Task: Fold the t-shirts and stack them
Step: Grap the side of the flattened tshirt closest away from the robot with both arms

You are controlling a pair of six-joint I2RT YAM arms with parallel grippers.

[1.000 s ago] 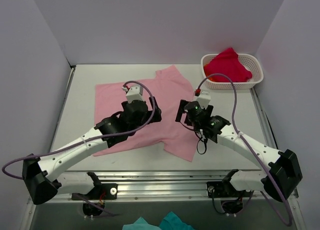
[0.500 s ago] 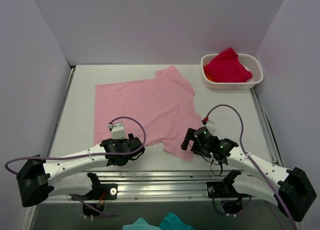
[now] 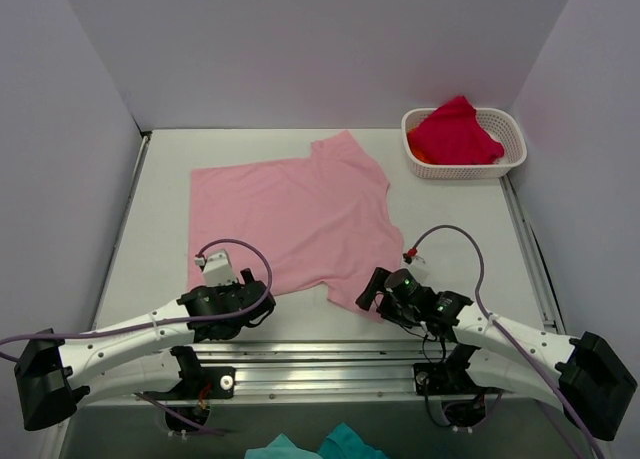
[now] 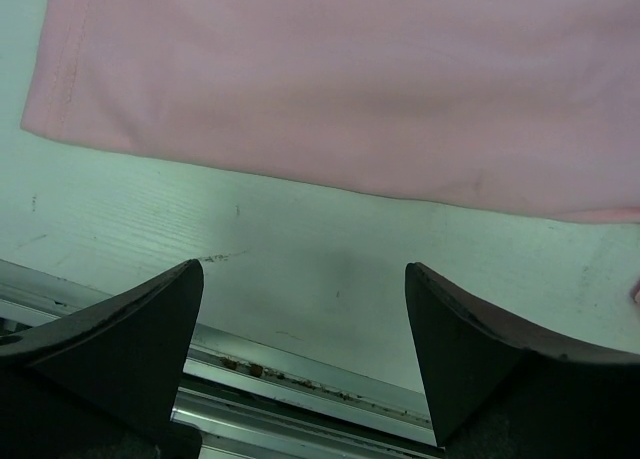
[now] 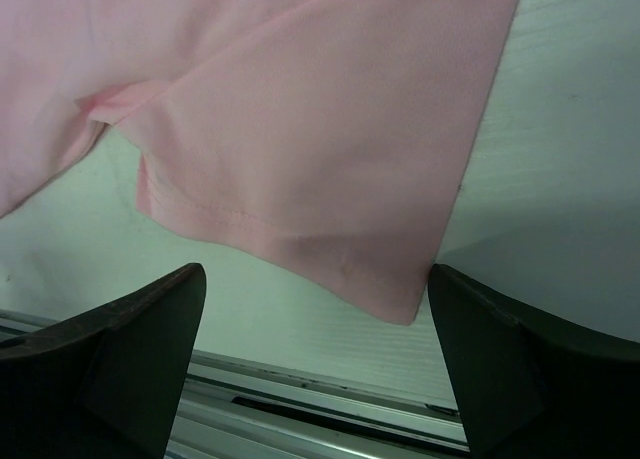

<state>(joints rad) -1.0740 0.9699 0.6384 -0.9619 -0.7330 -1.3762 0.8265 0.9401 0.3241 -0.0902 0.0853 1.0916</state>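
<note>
Both arms have pulled back to the near edge of the table (image 3: 160, 199). Next, go low and pinch only the hem of the pink shirt (image 3: 290, 219), one layer. Left gripper (image 4: 300, 274) and right gripper (image 5: 315, 274) are wide apart, empty; the hem lies just ahead of each. Red shirt (image 3: 455, 131) sits far off in the basket (image 3: 470, 169).

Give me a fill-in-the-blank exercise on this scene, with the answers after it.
1. The pink t-shirt lies spread out on the ____.
2. The red t-shirt is bunched in the white ____.
3. The left gripper and the right gripper are both ____, holding nothing.
4. The right gripper hovers at the pink t-shirt's near ____.
Missing words: table; basket; open; sleeve.
</note>
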